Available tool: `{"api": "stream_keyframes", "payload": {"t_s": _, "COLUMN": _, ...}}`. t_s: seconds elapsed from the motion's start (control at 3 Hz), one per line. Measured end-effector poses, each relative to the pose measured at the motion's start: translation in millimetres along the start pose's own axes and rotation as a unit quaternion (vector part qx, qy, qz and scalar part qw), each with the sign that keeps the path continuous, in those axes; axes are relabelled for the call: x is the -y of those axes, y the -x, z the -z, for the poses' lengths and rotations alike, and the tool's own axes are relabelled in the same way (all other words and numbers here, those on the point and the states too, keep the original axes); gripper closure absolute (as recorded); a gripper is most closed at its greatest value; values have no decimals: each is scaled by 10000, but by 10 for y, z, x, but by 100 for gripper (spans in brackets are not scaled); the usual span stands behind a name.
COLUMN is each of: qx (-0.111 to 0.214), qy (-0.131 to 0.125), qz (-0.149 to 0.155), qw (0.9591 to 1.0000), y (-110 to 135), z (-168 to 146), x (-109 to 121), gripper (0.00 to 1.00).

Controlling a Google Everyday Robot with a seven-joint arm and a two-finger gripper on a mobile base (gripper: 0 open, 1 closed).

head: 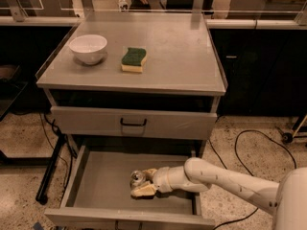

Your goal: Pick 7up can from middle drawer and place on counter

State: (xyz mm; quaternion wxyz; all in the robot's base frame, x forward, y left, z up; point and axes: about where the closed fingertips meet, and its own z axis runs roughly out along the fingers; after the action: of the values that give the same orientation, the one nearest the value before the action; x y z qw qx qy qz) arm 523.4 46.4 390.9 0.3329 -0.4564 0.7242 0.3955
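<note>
The middle drawer [100,181] is pulled out at the bottom of the cabinet. The 7up can [137,178] stands upright on its floor, right of centre, silver top showing. My gripper [144,182] reaches in from the right, low over the drawer floor. Its pale fingers [142,191] sit on either side of the can and close against it. The can still rests on the drawer floor. The counter [177,56] is the grey top of the cabinet above.
A white bowl [88,48] and a green-and-yellow sponge [134,60] sit on the left half of the counter. A shut drawer with a black handle [133,122] is above the open one. Cables [249,138] lie on the floor to the right.
</note>
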Motion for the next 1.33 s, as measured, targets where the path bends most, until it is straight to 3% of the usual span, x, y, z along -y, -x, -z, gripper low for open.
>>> {"api": "stream_keyframes", "payload": {"t_s": 0.67, "qx": 2, "qy": 3, "qz": 0, "qw": 10000, "y": 2, "z": -1, "x": -5, "gripper": 86}}
{"api": "stream_keyframes", "payload": {"t_s": 1.0, "qx": 71, "qy": -16, "qz": 6, "qw": 10000, "y": 110, "z": 80, "x": -101, "gripper": 100}}
{"api": "stream_keyframes", "payload": {"t_s": 1.33, "qx": 95, "qy": -144, "qz": -16, "qw": 9999, "y": 308, "z": 296, "x": -243, "gripper": 100}}
